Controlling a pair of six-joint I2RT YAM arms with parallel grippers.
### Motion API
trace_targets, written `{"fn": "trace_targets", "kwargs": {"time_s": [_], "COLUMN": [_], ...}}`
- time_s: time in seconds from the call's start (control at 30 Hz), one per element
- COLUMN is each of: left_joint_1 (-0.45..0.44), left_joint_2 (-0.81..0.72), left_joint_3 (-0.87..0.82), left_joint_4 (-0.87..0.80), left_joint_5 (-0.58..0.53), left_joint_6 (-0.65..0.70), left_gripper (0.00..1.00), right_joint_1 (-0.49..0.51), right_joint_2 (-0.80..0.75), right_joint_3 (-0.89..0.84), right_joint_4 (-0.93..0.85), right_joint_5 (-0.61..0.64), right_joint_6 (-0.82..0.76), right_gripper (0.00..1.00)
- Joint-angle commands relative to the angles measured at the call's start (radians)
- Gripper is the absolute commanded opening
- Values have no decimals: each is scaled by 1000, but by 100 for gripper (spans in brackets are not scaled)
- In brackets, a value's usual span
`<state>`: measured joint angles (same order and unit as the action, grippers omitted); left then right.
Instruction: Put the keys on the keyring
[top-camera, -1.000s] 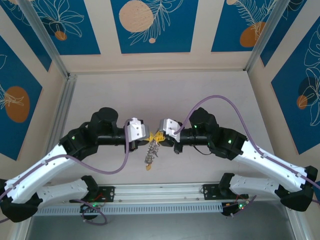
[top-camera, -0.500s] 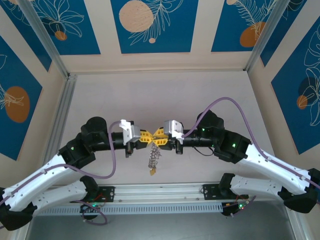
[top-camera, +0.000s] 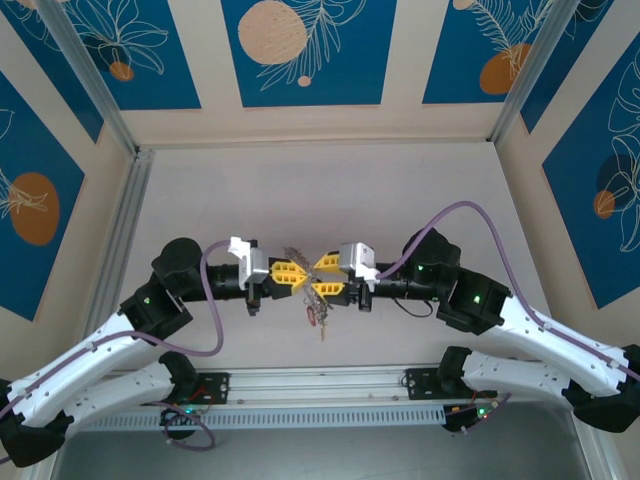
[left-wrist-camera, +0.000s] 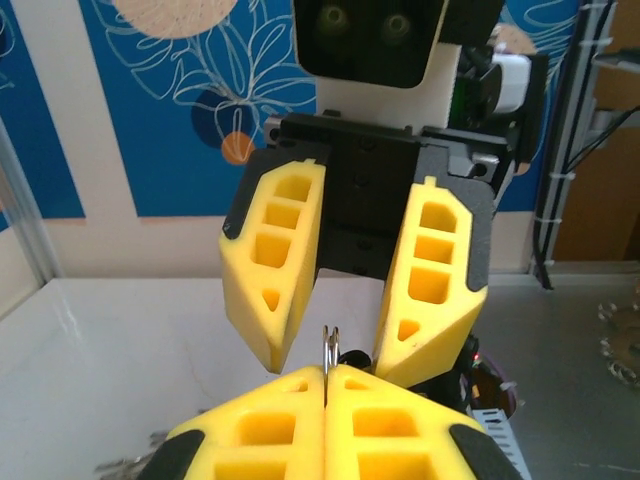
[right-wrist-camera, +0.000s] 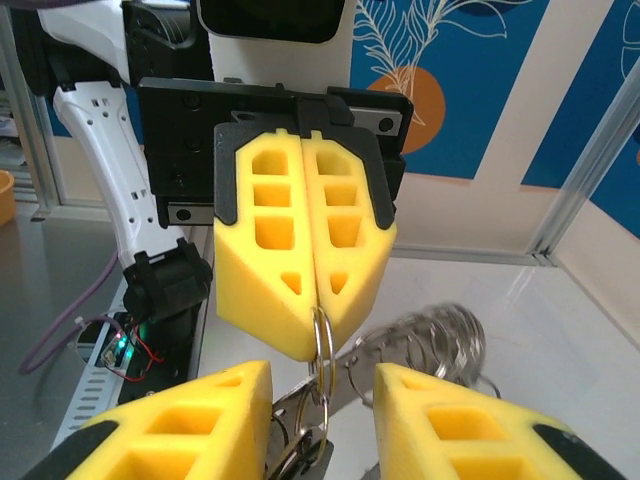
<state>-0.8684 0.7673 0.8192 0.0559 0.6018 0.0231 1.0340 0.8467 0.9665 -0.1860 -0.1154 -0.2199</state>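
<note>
Both wrists have drawn apart and levelled; left gripper pinches the thin, stiff, slippery keyring at near centre, light keys dangling below. Right gripper gapes around it; take the wire edge-on.

The far half of the table and its left and right edges lie bare and give free passage. Over the near middle the way is blocked: the left gripper and right gripper meet nose to nose, the keyring pinched between the left one's pressed-together fingers at the mouth of the right one's spread fingers, the keys dangling beneath. Purple cables arch above both arms, and a metal rail lines the near edge
</note>
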Motion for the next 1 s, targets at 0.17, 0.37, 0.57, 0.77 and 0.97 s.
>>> {"fn": "trace_targets", "kwargs": {"time_s": [0.17, 0.37, 0.57, 0.77, 0.97], "left_joint_1": [11, 18, 23, 24, 22], "left_joint_2": [-23, -23, -2, 13, 38], "left_joint_3": [-19, -30, -32, 17, 167], "left_joint_4": [241, 322, 391, 247, -195], "left_joint_5": [98, 129, 189, 178, 53], "left_joint_6": [-78, -120, -166, -107, 96], "left_gripper": [0, 0, 0, 0, 0], "right_joint_1": [-10, -17, -28, -33, -40], "right_joint_2": [-2, 2, 20, 31, 0], "right_joint_3": [-20, -21, -10, 11, 11], "right_joint_4": [6, 9, 9, -2, 14], "right_joint_5": [9, -20, -44, -3, 11], "right_joint_6": [22, 31, 32, 37, 33], "right_gripper": [19, 18, 14, 0, 0]}}
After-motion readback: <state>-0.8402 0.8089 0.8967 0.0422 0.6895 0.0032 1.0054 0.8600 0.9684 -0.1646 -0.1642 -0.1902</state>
